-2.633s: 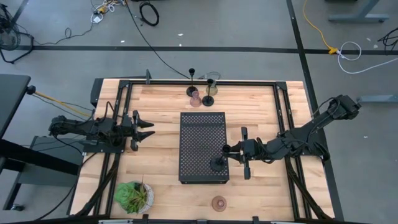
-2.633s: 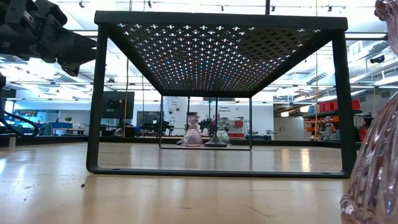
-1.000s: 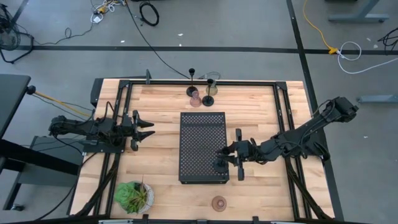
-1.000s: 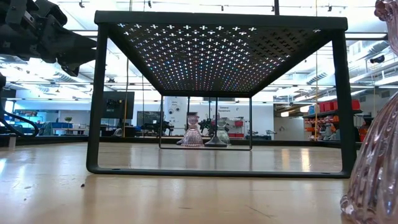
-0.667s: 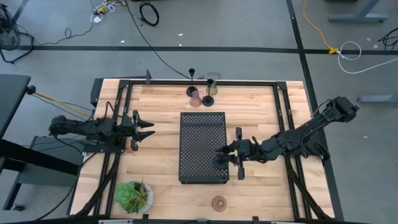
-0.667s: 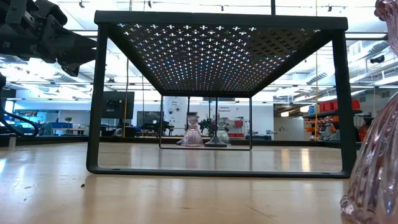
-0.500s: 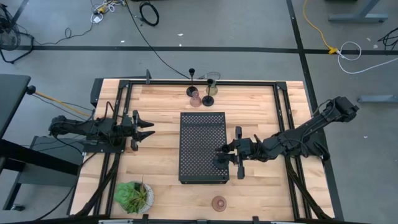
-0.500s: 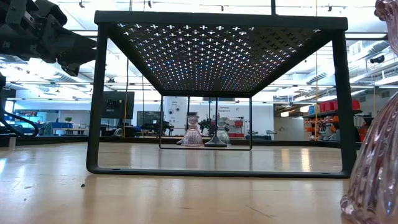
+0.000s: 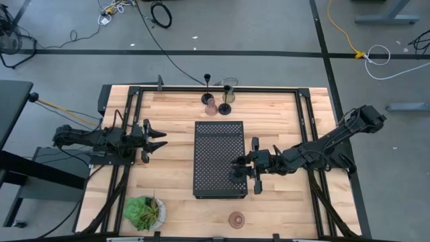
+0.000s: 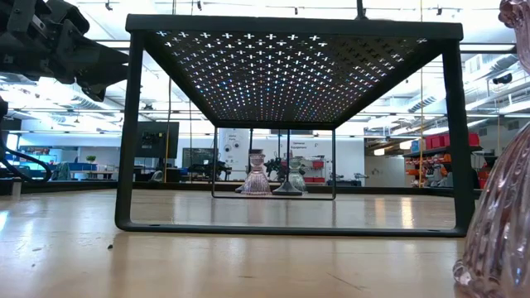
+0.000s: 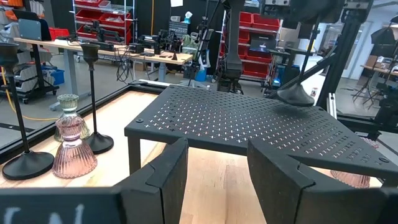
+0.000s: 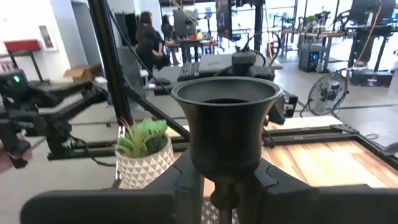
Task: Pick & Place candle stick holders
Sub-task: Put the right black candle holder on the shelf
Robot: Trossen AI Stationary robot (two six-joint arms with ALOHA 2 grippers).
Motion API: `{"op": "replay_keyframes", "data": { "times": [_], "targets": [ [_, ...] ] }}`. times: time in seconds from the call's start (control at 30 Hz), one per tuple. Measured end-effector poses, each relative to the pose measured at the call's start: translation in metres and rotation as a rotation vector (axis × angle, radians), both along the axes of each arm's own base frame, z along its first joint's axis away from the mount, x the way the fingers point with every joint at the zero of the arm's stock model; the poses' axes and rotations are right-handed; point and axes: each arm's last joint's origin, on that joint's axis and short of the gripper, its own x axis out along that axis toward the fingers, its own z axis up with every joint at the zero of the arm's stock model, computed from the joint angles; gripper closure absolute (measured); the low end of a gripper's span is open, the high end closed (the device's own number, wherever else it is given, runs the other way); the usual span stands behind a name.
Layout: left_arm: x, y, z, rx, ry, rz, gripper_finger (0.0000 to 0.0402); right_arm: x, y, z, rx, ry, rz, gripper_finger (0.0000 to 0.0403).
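The right gripper has its jaws part open around the stem of a black candle stick holder, whose round base sits over the near right part of the perforated tray; in the right wrist view the holder's cup stands upright between the two dark fingers. The left gripper hovers over the left side of the table with its jaws spread and nothing between them, pointing toward the tray, well apart from it.

The table is light wood with a black frame around it. The tray, the largest thing on it, stands on legs at the table's middle; from the low view its perforated top lets light through, and the far holders show beneath it.

The right arm reaches in from the right edge; the left arm lies along the left edge.

A leafy plant in a white pot sits at the near left corner.

At the far edge stands a group of holders: two slim black stemmed ones, a pinkish glass one and an olive-green one just beside it. A brownish glass holder sits alone at the near edge, close to the low camera.

In the room beyond, a person shows in the right wrist view.
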Motion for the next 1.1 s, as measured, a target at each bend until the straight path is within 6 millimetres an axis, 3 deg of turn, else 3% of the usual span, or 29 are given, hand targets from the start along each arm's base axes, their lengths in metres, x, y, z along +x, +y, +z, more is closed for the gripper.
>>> {"op": "replay_keyframes", "data": {
  "times": [0.67,1.1],
  "targets": [
    [0.0,0.0,0.0,0.001,0.0,0.0,0.0232,0.01,0.003,-0.012,-0.008,0.026,0.006,0.0329],
    [0.0,0.0,0.0,0.0,0.0,0.0,0.0232,0.01,0.003,-0.01,-0.025,0.009,0.011,0.026]
  ]
}}
